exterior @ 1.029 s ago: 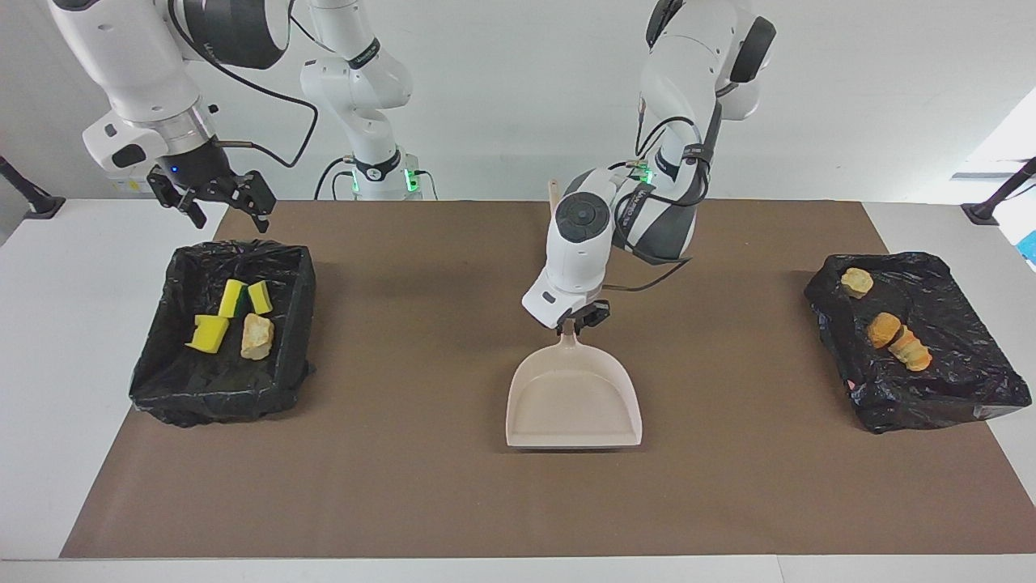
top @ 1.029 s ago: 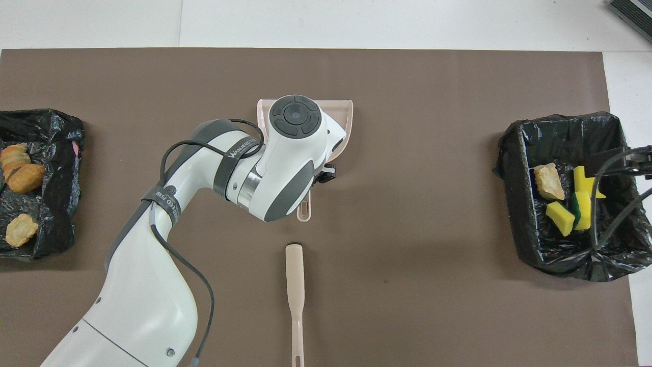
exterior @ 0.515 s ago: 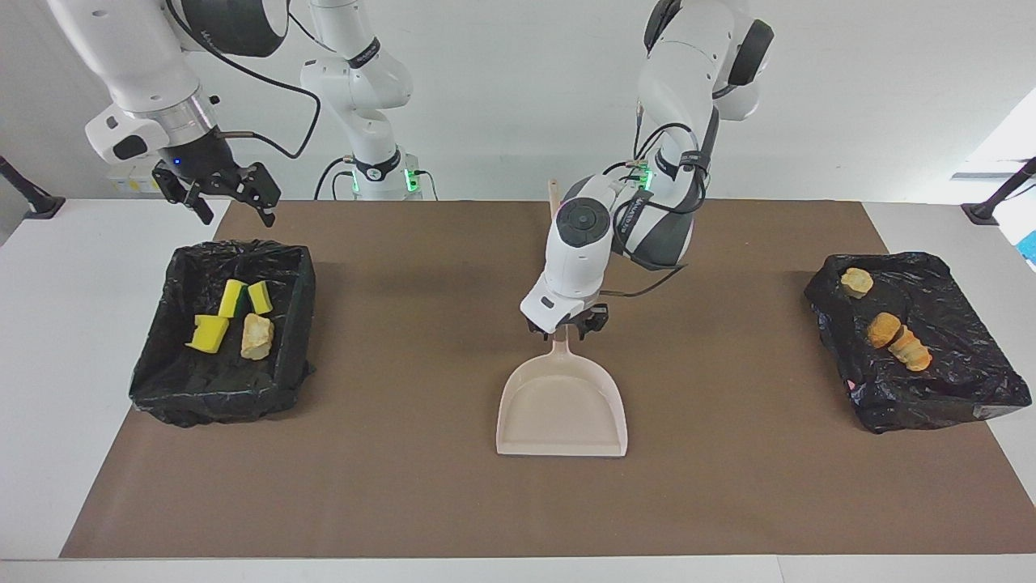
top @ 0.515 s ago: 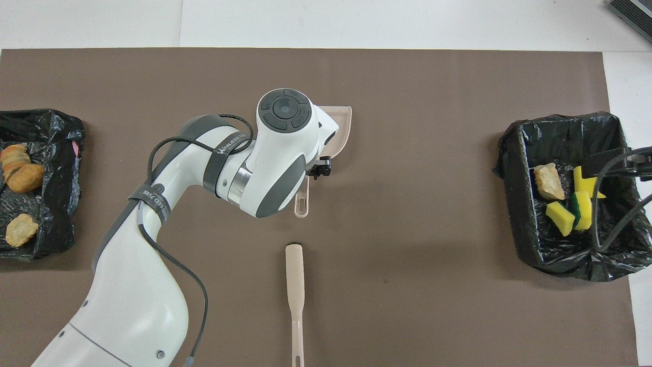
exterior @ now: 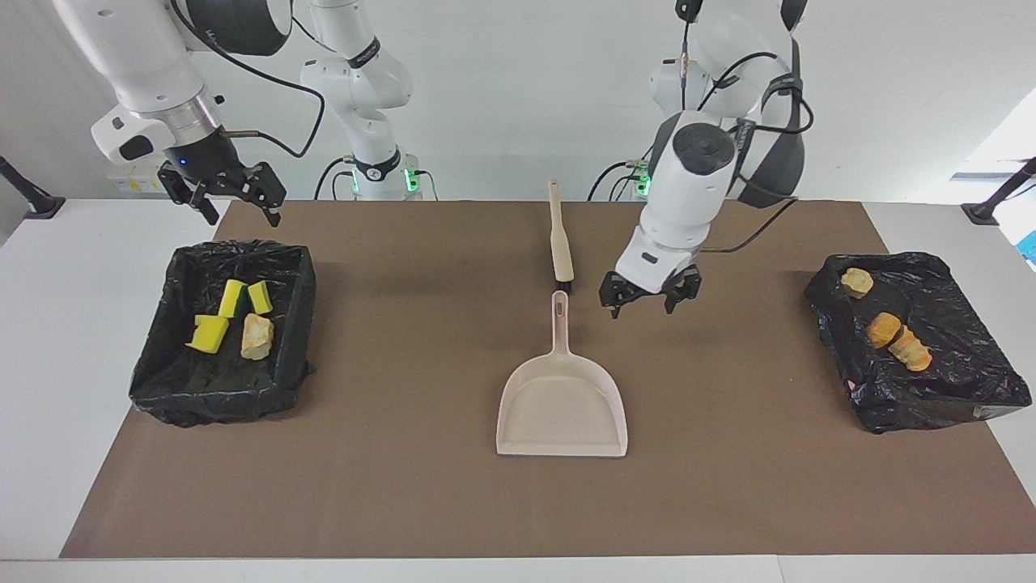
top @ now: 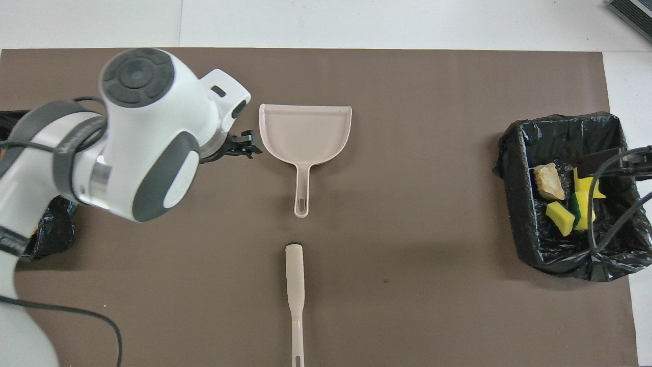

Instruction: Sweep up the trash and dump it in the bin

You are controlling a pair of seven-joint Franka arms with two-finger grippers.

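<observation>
The beige dustpan [exterior: 562, 405] lies flat on the brown mat, handle toward the robots; it also shows in the overhead view [top: 304, 132]. The beige brush [exterior: 560, 243] lies nearer to the robots, in line with that handle. My left gripper [exterior: 647, 301] is open and empty, in the air over the mat beside the dustpan's handle. My right gripper [exterior: 235, 194] is open and waits over the robot-side edge of the black-lined bin [exterior: 162, 380]. In the bin lie yellow sponge pieces [exterior: 210, 332] and a tan lump [exterior: 256, 336].
A second black bag [exterior: 955, 380] at the left arm's end of the table holds three orange-brown lumps [exterior: 884, 328]. In the overhead view my left arm covers most of that bag. The brown mat [exterior: 405, 486] covers the table's middle.
My left gripper let go of the dustpan's handle, rose and swung toward the left arm's end. The dustpan now lies by itself on the mat. The right gripper barely moved.
</observation>
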